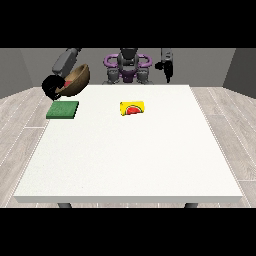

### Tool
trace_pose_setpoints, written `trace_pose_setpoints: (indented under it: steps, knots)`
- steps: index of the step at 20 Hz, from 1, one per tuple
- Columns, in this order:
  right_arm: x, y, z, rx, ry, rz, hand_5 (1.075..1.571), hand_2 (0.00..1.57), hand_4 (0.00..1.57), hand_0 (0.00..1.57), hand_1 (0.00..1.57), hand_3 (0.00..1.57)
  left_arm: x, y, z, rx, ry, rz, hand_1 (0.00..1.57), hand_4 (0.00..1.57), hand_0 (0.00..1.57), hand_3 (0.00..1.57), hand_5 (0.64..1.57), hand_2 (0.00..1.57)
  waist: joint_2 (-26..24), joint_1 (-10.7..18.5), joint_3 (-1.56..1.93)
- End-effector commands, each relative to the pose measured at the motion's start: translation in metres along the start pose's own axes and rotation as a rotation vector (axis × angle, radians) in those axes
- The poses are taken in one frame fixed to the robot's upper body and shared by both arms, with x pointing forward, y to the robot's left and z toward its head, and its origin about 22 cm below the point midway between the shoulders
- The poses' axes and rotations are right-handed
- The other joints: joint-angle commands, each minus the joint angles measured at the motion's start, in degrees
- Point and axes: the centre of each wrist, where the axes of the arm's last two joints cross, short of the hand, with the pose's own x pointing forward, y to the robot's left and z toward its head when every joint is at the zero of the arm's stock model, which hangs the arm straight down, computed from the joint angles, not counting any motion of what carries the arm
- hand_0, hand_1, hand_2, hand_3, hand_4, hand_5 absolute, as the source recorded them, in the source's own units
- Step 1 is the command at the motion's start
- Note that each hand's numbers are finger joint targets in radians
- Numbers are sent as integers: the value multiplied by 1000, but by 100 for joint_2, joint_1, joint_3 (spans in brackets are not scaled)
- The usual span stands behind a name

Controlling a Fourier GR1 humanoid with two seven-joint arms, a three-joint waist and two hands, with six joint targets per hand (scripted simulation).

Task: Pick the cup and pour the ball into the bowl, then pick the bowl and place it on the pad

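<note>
Nearest you is bare white table point(130, 165), nothing on its front half. Yellow cup point(132, 108) lies on its side near table centre, toward 12 o'clock, a red watermelon slice printed on its side. Green pad point(63, 110) sits flat at about 10 o'clock, near the table's edge at the view's left. Brown bowl point(76, 80) is up in the air, tilted, just beyond the pad at 11 o'clock, carried by the hand at the view's left point(52, 87), which is closed on its rim; something red shows inside the bowl. The hand at the view's right point(166, 66) hangs at 1 o'clock by the robot's torso, well apart from everything; can't tell how its fingers lie. Judging by looks, you've got a stiff, light, smooth-walled bowl, likely slippery on the round outside, so hold at the rim as now and level it before setting it on the pad
</note>
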Motion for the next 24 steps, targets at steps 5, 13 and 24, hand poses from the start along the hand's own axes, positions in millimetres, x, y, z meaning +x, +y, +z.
trace_pose_setpoints:
  steps: [5, 13, 24]
  knots:
    - [6, -28, 6, 14, 11, 40, 1494, 1571, 956, 1571, 1571, 1155, -25, -6, 17, 11, 55, -5, 0, 1171, 0, 0, 1349, 0, -194, -211, 3]
    - [24, -77, 7, 19, -36, -50, 1507, 1571, 944, 1571, 1571, 763, -25, -4, 0, 61, -51, -25, 0, 1177, 0, 0, 1347, 0, 480, -223, 5]
    - [46, -125, 14, -202, -213, 146, 1569, 1571, 0, 1397, 1397, 798, -1, -26, -3, 6, -176, -5, 0, 1169, 0, 0, 1365, 0, 1045, 21, 4]
